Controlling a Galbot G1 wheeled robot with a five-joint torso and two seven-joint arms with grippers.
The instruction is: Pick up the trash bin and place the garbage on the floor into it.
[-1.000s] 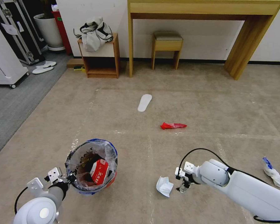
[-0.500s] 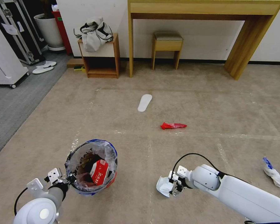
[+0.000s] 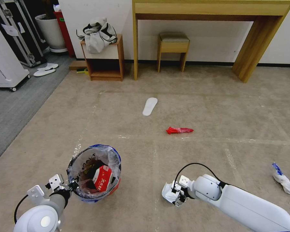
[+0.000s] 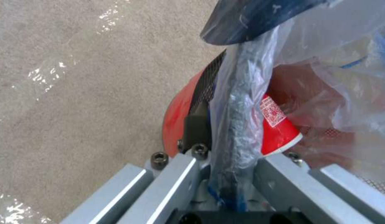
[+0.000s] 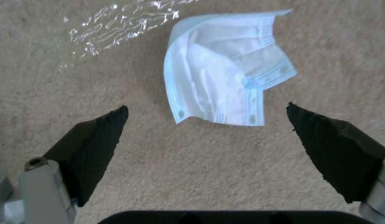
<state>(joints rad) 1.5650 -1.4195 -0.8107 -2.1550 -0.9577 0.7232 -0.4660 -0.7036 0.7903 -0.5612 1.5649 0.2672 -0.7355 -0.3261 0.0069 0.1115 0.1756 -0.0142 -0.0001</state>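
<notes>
The trash bin (image 3: 111, 154), a red bucket lined with a blue-edged clear bag, is at the lower left of the head view and holds a red-white carton (image 3: 103, 181). My left gripper (image 3: 72, 186) is shut on its near rim. The left wrist view shows the left gripper (image 4: 230, 160) clamping rim and bag above the red base (image 4: 176, 113). My right gripper (image 3: 177, 197) is low over the carpet, at a crumpled white-blue face mask (image 3: 167, 192). In the right wrist view the right gripper (image 5: 205, 107) is open, its black fingertips (image 5: 105, 130) straddling the mask (image 5: 225, 77).
More garbage lies on the floor (image 3: 199, 106): a red wrapper (image 3: 179, 130) ahead and a white-blue wad (image 3: 283, 182) at far right. A white insole (image 3: 149, 106) lies farther off. A wooden desk (image 3: 212, 9), stool (image 3: 173, 45) and small cabinet (image 3: 104, 61) line the back wall.
My right arm has swung left and lower, bringing its open gripper from beside the mask to over it. The left gripper and the bin have stayed put.
</notes>
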